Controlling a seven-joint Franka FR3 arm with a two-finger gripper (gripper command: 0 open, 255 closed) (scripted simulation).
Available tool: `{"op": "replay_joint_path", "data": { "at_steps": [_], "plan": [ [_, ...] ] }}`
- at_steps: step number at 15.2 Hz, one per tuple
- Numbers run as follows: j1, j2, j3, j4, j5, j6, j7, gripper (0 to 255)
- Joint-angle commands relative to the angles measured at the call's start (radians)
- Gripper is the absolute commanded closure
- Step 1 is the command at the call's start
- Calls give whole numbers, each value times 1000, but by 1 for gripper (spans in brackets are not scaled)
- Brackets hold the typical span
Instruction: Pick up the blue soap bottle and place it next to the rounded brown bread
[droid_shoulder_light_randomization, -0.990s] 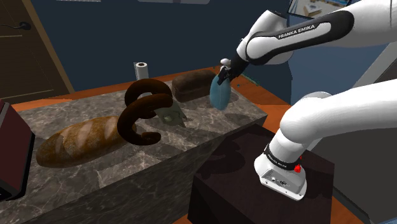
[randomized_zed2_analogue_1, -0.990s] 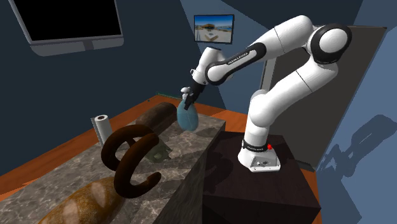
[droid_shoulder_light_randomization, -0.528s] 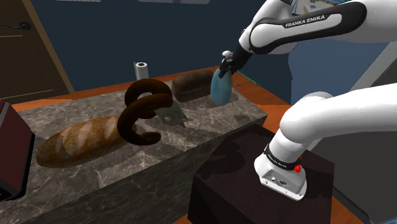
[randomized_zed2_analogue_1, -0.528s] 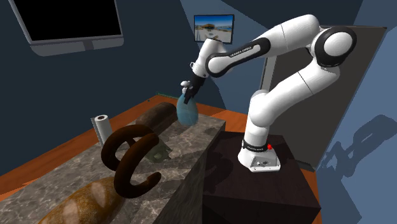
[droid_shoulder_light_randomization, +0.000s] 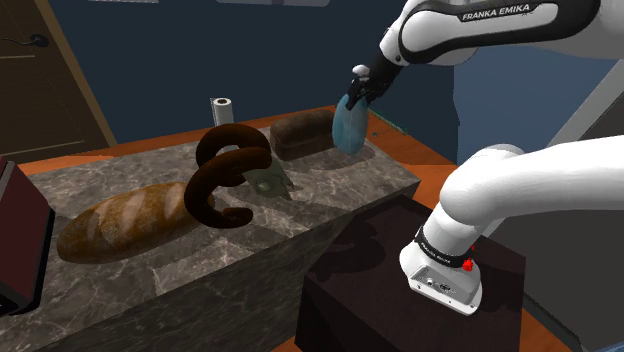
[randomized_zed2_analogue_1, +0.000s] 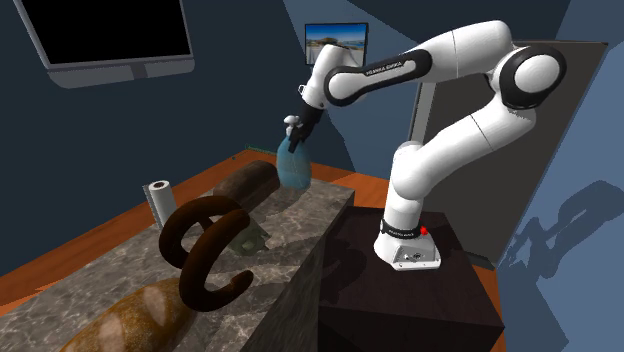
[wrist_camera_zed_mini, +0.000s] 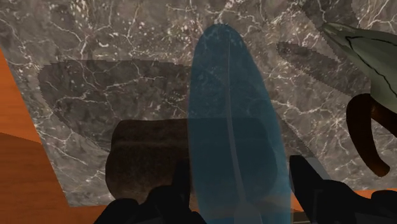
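A translucent blue soap bottle (droid_shoulder_light_randomization: 349, 125) (randomized_zed2_analogue_1: 292, 168) (wrist_camera_zed_mini: 232, 127) hangs in the air above the marble counter (droid_shoulder_light_randomization: 340, 190), near its right end in the shoulder view. My gripper (droid_shoulder_light_randomization: 360, 85) (randomized_zed2_analogue_1: 295, 135) (wrist_camera_zed_mini: 238, 181) is shut on the bottle's top, one black finger on each side. Just beside and under the bottle lies a dark brown loaf (droid_shoulder_light_randomization: 303, 133) (randomized_zed2_analogue_1: 245, 182) (wrist_camera_zed_mini: 146, 159). A long golden-brown rounded loaf (droid_shoulder_light_randomization: 125, 220) (randomized_zed2_analogue_1: 130, 315) lies at the counter's other end.
A big dark pretzel-like curl (droid_shoulder_light_randomization: 228, 170) (randomized_zed2_analogue_1: 205, 250) (wrist_camera_zed_mini: 362, 127) stands mid-counter, with a grey-green object (droid_shoulder_light_randomization: 270, 182) (wrist_camera_zed_mini: 366, 44) beside it. A paper roll (droid_shoulder_light_randomization: 222, 110) (randomized_zed2_analogue_1: 158, 200) stands at the back edge. A dark appliance (droid_shoulder_light_randomization: 20, 240) sits at the shoulder view's left.
The gripper has risen with the bottle, lifting it higher off the counter. Nothing else has moved.
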Motion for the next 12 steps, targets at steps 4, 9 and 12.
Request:
{"op": "replay_joint_path", "data": {
  "at_steps": [4, 9, 12],
  "plan": [
    [-1, -9, 3, 65, -1, -73, 5, 255],
    [0, -11, 9, 131, 0, -141, 13, 255],
    [1, -10, 11, 172, 0, -180, 17, 255]
  ]
}}
